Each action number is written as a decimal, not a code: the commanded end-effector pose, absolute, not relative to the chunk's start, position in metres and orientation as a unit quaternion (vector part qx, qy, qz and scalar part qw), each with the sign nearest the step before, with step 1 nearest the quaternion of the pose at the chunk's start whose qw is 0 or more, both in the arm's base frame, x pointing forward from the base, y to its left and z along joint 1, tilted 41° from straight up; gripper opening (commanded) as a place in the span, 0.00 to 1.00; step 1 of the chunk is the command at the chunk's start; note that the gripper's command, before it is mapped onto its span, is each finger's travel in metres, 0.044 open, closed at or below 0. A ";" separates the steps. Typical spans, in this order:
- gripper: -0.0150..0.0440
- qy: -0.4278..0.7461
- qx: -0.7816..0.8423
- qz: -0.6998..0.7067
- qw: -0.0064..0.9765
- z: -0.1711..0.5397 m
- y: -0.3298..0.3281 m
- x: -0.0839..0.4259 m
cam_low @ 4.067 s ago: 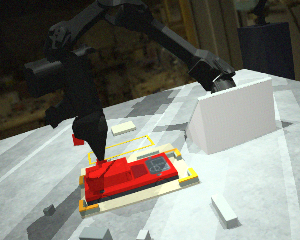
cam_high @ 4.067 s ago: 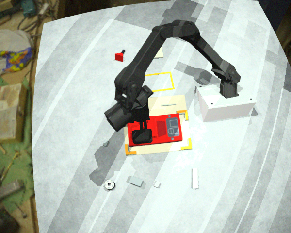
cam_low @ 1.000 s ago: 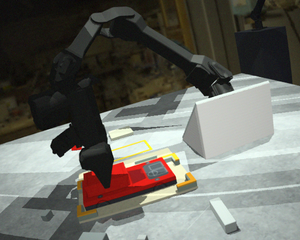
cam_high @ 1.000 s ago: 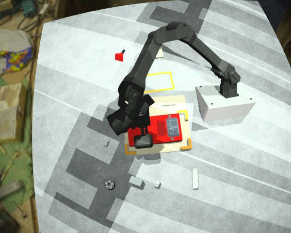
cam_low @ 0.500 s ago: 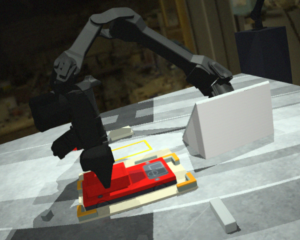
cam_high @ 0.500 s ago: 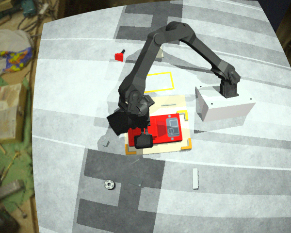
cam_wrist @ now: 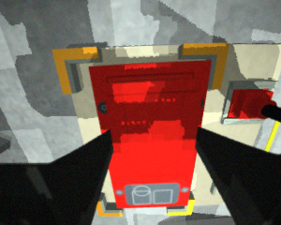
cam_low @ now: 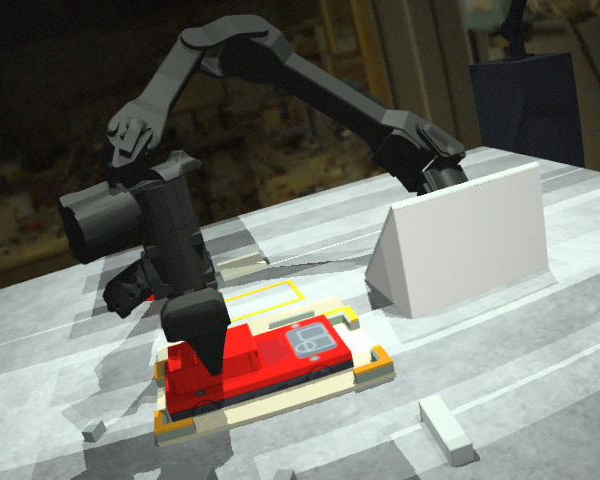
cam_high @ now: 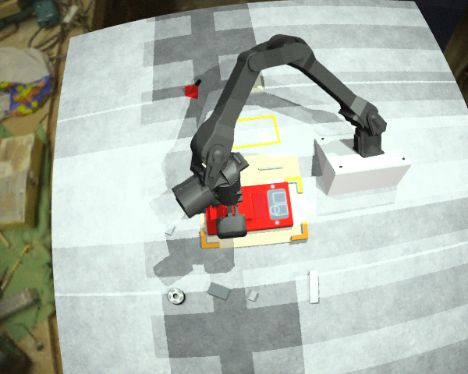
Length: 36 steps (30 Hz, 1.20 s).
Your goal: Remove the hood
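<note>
Hood (cam_high: 246, 201) (cam_low: 238, 338) (cam_wrist: 152, 141): sits on the red toy car, between the gripper's fingers, outside the marked area.
Gripper (cam_high: 231, 211) (cam_low: 202, 351) (cam_wrist: 152, 131): points down over the car, holds the hood across its width, fingers fairly wide apart.
Toy car (cam_high: 262, 193) (cam_low: 290, 361) (cam_wrist: 150, 70): lies flat on the cream board, shows a grey printed panel near one end.
Cream board (cam_high: 266, 238) (cam_low: 290, 403) (cam_wrist: 239, 66): lies on the table under the car, carries orange and yellow corner brackets around it.
Red piece in grey frame (cam_wrist: 248, 103): stands on the board beside the car in the wrist view, bears a black handle.
Marked area (cam_high: 276, 128) (cam_low: 266, 310) (cam_wrist: 277, 127): shows as a yellow outline near the board, lies partly behind the arm from above.
White stand (cam_high: 363, 181) (cam_low: 476, 248): rises beside the board, apart from it.
Ringed disc (cam_high: 170, 299): lies on the table, near a flat grey block (cam_high: 218, 291).
White bar (cam_high: 313, 286) (cam_low: 445, 428): lies well apart from the car.
</note>
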State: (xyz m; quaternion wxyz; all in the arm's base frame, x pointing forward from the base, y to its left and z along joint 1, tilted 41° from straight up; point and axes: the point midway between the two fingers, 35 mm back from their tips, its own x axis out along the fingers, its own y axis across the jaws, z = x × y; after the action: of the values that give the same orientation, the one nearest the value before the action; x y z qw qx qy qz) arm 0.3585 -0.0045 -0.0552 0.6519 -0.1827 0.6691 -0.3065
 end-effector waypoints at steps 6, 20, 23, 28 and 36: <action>0.25 0.668 -0.180 -0.307 0.654 -0.050 0.000 0.360; 0.25 0.668 -0.181 -0.306 0.654 -0.043 0.006 0.361; 0.25 0.668 -0.181 -0.306 0.654 -0.042 0.008 0.361; 0.25 0.668 -0.181 -0.306 0.654 -0.039 0.010 0.361; 0.25 0.668 -0.181 -0.306 0.654 -0.035 0.013 0.362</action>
State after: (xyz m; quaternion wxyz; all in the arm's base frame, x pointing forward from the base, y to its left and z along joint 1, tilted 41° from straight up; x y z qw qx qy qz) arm 0.3585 0.0093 -0.0381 0.6488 -0.1850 0.6714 -0.3068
